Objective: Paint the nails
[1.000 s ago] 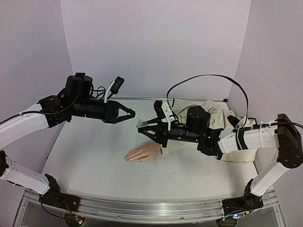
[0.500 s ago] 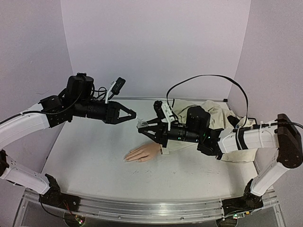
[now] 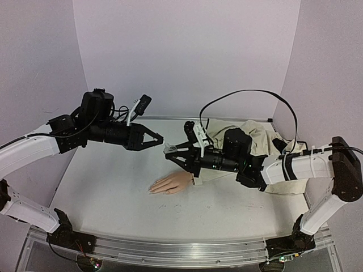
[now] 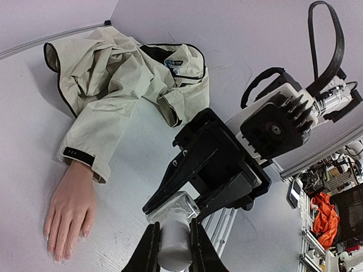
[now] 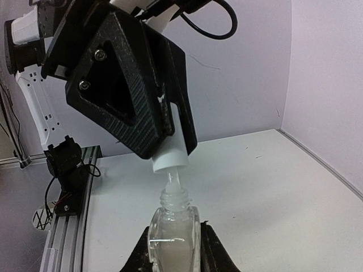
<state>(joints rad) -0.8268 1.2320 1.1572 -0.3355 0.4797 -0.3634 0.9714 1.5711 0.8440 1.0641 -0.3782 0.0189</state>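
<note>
Inched nearer within a second, clamping white cap [image 5: 170, 154] in left fingers [image 3: 159, 137], clear bottle [image 5: 173, 232] in right fingers [image 3: 172, 154]. Could snag brush [image 5: 172, 181] on neck, dripping short of nails [image 4: 67, 253].

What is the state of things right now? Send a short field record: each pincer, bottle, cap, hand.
left pincer: shut on white brush cap
right pincer: shut on clear bottle
cap position: lifted off the bottle neck, directly above it
brush stem: runs from cap down to the neck opening
mannequin hand: flat on table, palm down, no pincer touching it
nails: too small to tell if painted
</note>
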